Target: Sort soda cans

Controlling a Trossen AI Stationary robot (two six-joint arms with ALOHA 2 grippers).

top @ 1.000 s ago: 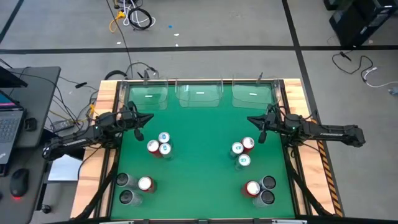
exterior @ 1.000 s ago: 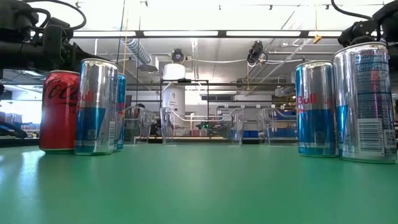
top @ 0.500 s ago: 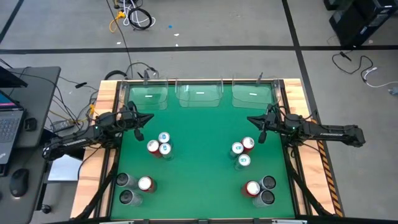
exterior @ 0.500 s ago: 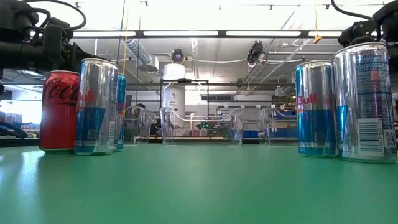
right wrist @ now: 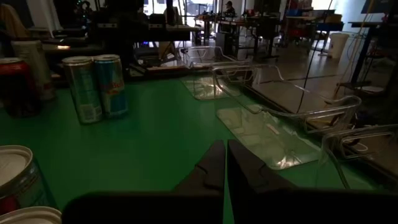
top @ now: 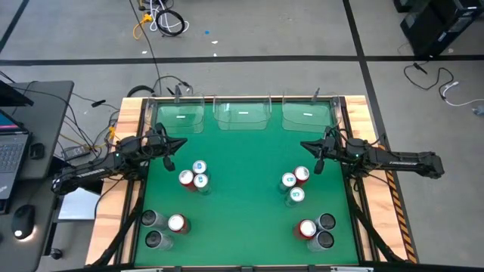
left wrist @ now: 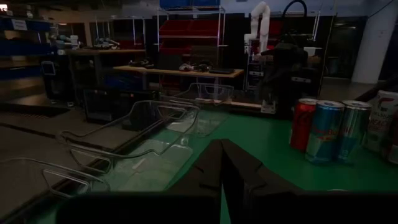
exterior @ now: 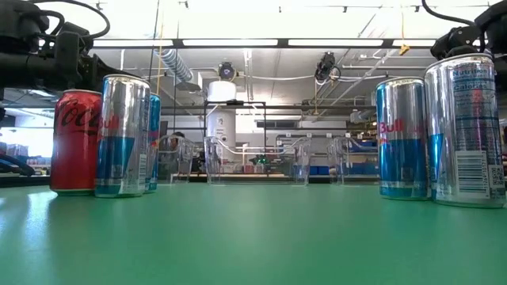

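Note:
Soda cans stand upright on their bases on the green table in four clusters. A red can with two blue-and-white cans stands at mid left. A red can with two blue-and-white ones stands at mid right. Near the front edge, a red can stands with two grey cans at the left, and a red can with two grey cans at the right. My left gripper hovers shut beyond the left cluster. My right gripper hovers shut beyond the right cluster. Both touch nothing.
Three clear plastic bins stand in a row along the table's far edge. Wooden rails border the left and right sides. The green surface between the can clusters is open. A desk with a laptop stands off the table's left.

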